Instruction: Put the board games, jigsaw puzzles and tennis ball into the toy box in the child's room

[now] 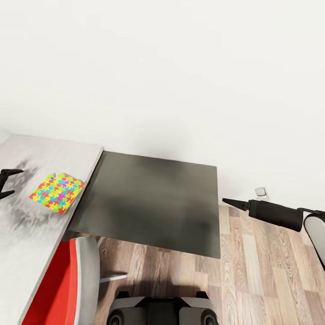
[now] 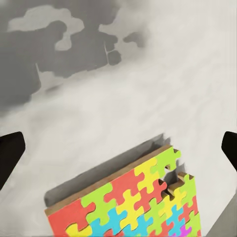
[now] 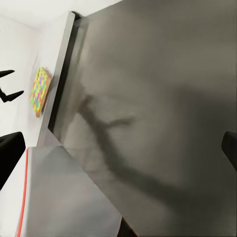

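White wall behind a pale grey worktop [image 1: 27,234]; one jigsaw puzzle [image 1: 57,192] lies near its edge beside the dark section. Left end effector [image 1: 4,184], fingers spread, is probably lining up a grasp; next, close in.

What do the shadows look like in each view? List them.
Head view: blotchy grey shadow on the pale table around the left gripper. Left wrist view: hard-edged dark patches, plus a narrow shadow beside the jigsaw puzzle. Right wrist view: a branching arm-like shadow across the dark table section.
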Robot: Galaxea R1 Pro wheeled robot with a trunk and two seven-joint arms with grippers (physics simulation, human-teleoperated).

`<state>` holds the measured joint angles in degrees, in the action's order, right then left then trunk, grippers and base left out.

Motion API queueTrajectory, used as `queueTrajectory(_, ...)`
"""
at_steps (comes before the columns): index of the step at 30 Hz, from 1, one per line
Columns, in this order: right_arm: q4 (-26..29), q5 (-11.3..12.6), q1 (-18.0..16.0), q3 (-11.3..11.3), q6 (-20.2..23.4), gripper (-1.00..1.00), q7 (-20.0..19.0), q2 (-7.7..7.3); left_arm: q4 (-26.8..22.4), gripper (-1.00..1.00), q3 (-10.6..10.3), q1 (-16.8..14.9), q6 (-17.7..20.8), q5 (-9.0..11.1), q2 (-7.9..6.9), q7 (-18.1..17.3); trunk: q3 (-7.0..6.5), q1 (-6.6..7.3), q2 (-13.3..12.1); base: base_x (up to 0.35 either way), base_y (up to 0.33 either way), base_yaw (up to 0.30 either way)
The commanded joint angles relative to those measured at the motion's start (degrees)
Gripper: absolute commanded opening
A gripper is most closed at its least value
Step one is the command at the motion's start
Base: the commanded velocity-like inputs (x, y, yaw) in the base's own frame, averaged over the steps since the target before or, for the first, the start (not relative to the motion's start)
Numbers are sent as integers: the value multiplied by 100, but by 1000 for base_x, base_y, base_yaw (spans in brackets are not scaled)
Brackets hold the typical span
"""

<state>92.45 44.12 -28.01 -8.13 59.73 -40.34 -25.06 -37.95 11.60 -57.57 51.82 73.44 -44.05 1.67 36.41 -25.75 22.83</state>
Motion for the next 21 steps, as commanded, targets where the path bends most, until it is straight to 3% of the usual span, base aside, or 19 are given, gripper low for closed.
queueTrajectory(1,1,-24,-3,-7,27,100,-35,0,-15,100,16,-6,33,12,4,19,7,-3,9,0,0,188)
queueTrajectory(21,1,-24,-3,-5,27,100,-35,-5,-76,100,13,-7,31,19,73,43,7,-3,9,0,0,58)
